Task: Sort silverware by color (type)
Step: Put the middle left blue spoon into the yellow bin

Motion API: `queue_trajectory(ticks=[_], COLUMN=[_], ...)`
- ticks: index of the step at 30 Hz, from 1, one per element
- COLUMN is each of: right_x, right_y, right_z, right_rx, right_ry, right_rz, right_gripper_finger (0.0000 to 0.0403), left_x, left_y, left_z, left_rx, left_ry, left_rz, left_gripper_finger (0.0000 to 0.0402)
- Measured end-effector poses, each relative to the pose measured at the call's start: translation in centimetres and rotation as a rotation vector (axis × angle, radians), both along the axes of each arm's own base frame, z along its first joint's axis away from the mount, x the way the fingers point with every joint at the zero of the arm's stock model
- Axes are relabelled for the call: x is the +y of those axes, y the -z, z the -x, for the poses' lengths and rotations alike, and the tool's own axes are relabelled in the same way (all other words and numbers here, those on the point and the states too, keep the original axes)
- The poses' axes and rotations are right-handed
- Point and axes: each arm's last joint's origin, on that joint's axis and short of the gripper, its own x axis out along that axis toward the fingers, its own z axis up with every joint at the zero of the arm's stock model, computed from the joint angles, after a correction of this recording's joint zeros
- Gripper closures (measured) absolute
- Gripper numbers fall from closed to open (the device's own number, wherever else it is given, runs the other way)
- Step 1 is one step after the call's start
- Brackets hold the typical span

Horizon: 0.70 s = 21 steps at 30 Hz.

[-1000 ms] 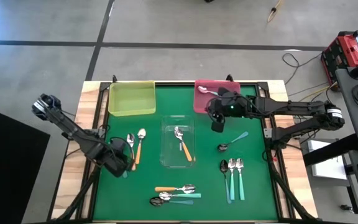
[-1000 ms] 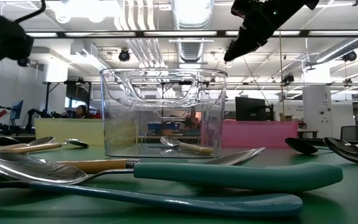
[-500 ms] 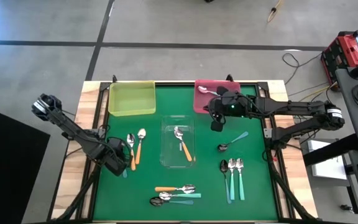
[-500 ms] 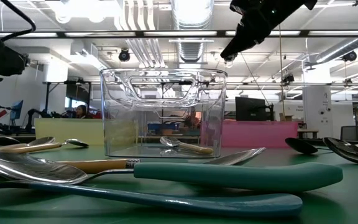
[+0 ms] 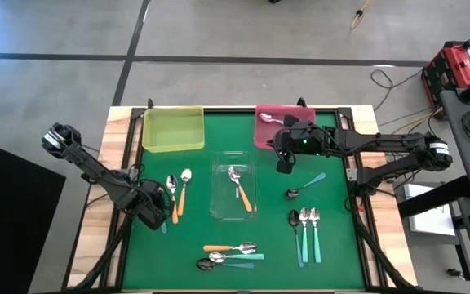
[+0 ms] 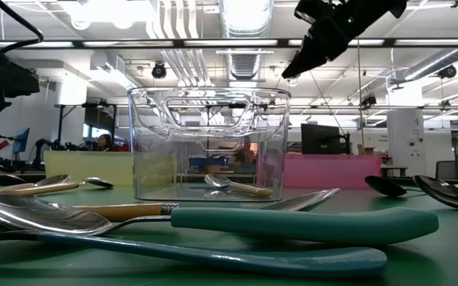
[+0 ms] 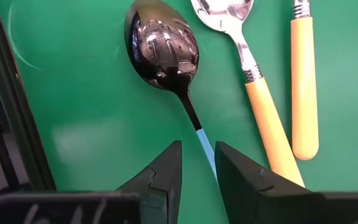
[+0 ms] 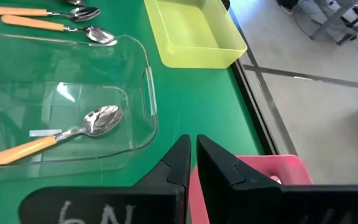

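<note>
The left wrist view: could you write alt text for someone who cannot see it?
The left gripper, fingers slightly apart, straddles the blue handle of a dark-bowled spoon lying on the green table. Beside it lie two orange-handled spoons, one showing its silver bowl.

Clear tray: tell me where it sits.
In the high view the clear tray sits mid-table on the green mat, holding one orange-handled spoon.

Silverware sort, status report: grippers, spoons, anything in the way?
Left gripper low, fingers straddling the dark blue-handled spoon, not closed. Right gripper empty beside pink tray. One orange spoon in clear tray. No obstruction.
</note>
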Motion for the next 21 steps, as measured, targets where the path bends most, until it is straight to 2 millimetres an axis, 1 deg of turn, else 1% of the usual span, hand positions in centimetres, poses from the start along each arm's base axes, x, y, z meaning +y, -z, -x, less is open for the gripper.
queue_trajectory(ticks=[4,14,21], right_x=[0.0,0.0,0.0], right_y=[0.0,0.0,0.01], right_z=[0.0,0.0,0.0], right_rx=[0.002,0.003,0.004], right_ry=[-0.003,-0.006,-0.006], right_rz=[0.004,0.009,0.009], right_gripper_finger=[0.0385,0.0385,0.0385], left_x=[0.04,0.25,0.41], left_y=[-0.01,0.22,0.41], left_z=[-0.05,0.01,0.07], left_rx=[-0.015,-0.035,-0.049], left_ry=[0.0,-0.002,-0.002], left_rz=[-0.017,-0.058,-0.088], left_gripper_finger=[0.0311,0.0243,0.0235])
